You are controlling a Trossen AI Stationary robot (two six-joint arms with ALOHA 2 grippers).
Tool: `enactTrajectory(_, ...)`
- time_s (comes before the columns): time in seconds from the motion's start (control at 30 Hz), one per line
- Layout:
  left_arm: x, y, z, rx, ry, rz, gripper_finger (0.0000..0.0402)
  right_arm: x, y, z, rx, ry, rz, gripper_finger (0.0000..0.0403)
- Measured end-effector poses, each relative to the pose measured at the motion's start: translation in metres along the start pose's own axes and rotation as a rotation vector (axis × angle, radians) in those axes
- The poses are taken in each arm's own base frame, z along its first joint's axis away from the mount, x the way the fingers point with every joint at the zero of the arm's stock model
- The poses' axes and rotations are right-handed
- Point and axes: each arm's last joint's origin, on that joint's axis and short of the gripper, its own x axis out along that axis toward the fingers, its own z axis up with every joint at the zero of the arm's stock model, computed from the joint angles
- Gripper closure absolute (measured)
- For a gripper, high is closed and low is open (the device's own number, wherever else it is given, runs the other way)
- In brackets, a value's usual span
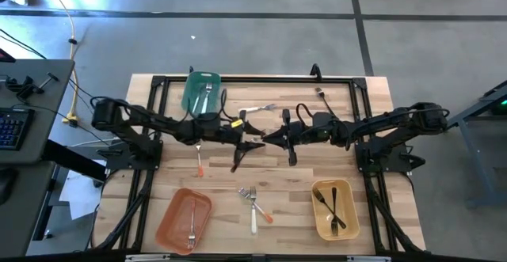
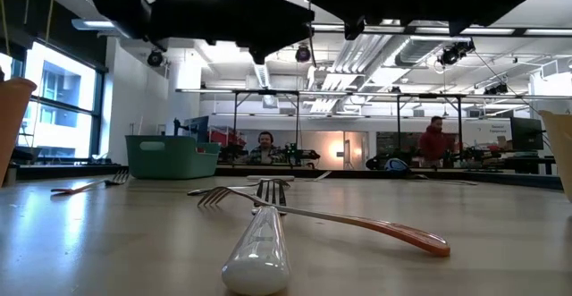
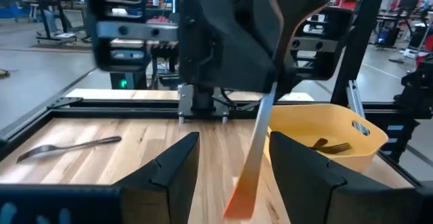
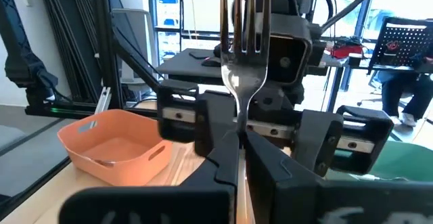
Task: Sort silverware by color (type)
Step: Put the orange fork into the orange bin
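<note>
You see the wooden table filling the frame's middle, green bin at upper centre, orange bin lower left, yellow bin lower right. At centre, your right gripper is clamped on a red-tipped fork. Facing it, your left gripper stands partly open, holding nothing. Loose forks lie lower centre.

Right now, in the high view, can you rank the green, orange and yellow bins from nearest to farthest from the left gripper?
From the left gripper, at mid-table:
1. Green bin, at the far edge on the left arm's side: nearest.
2. Orange bin, near-left corner, and yellow bin, near-right corner: both clearly farther than the green one, but too close to each other to call.
</note>
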Motion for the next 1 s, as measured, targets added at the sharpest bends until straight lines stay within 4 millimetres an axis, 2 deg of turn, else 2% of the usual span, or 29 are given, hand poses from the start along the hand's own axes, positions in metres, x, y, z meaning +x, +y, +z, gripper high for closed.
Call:
enactTrajectory(0.13,0.006,-0.005,0.003,0.004,-0.009,0.003,0.0234,0.000,0.000,0.000,0.000,0.000,0.000,0.0403)
enactTrajectory(0.23,0.006,-0.007,0.003,0.004,-0.009,0.028,0.0254,0.000,-0.001,0.000,0.000,0.002,-0.024,0.0403)
enactTrajectory(0.33,0.006,-0.009,0.003,-0.010,-0.010,0.029,0.0289,0.000,-0.001,0.000,-0.002,0.003,-0.031,0.0403)
enactTrajectory(0.53,0.006,-0.009,0.002,-0.021,-0.009,0.024,0.0386,0.000,-0.001,0.000,0.000,0.005,-0.051,0.0403)
enactTrajectory(0.77,0.001,-0.009,0.005,-0.019,0.057,0.049,0.0394,0.000,-0.002,-0.002,0.013,0.026,-0.113,0.0390)
enactTrajectory(1.0,-0.027,-0.024,0.019,-0.029,0.246,0.084,0.0394,0.000,-0.001,-0.002,0.007,0.040,-0.324,0.0315)
